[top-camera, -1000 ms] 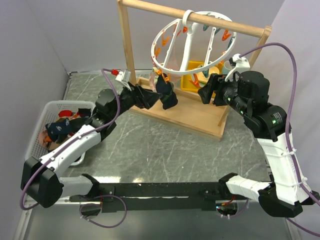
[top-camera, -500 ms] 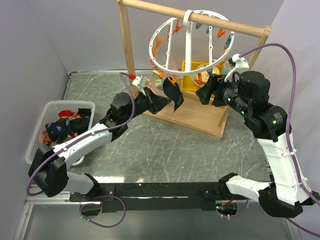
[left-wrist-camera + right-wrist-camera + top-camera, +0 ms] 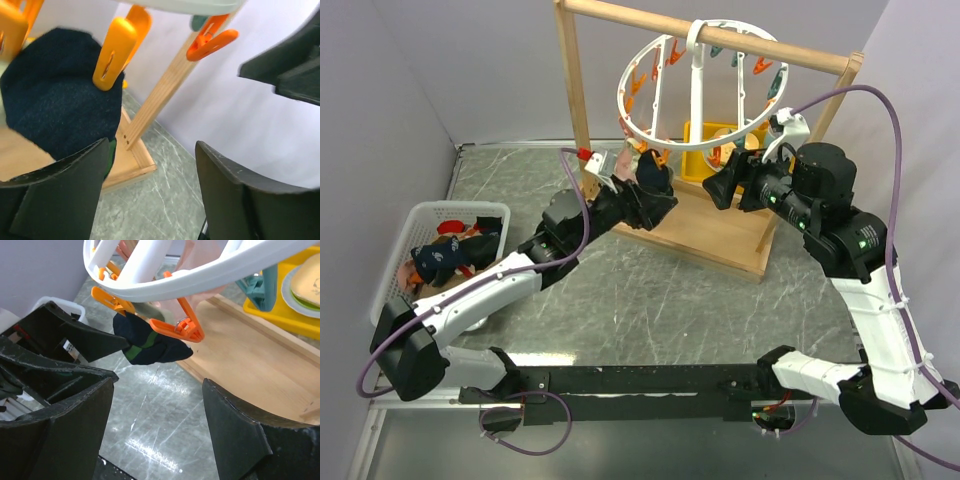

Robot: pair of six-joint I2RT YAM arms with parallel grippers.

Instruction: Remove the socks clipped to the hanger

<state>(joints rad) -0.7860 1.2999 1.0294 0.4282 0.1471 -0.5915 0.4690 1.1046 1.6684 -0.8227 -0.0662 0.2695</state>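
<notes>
- Top external view shows the white ring hanger [image 3: 698,95] hooked over the rail of a wooden frame [image 3: 575,90]. Both arms reach in under its lower rim.
- Part of the job looks done. A white basket [image 3: 428,209] on the left side of the table holds a heap of socks [image 3: 445,255], well apart from the hanger.
- Work is left. A dark sock [image 3: 55,105] with a green stripe hangs from an orange clip [image 3: 112,55] on the ring, and it is not yet freed.
- Pale pink fabric [image 3: 200,262] shows behind the ring in the right wrist view and is probably another sock still clipped. A teal piece hangs further along, and I cannot tell whether it is a sock or a clip.
- The left gripper [image 3: 152,150] has its jaws wide apart and holds nothing. The dark sock's lower edge sits just beside one finger, perhaps brushing it, rather than between the two.
- The right gripper [image 3: 157,390] is also spread wide and empty. It faces the same sock from the other side, near it but apart.
- Most clips in view are bare, so the task seems well past halfway, though the ring's far side is partly hidden.
- The step in hand appears to be lining up on the dark sock so it can be pinched and pulled out of its clip.
</notes>
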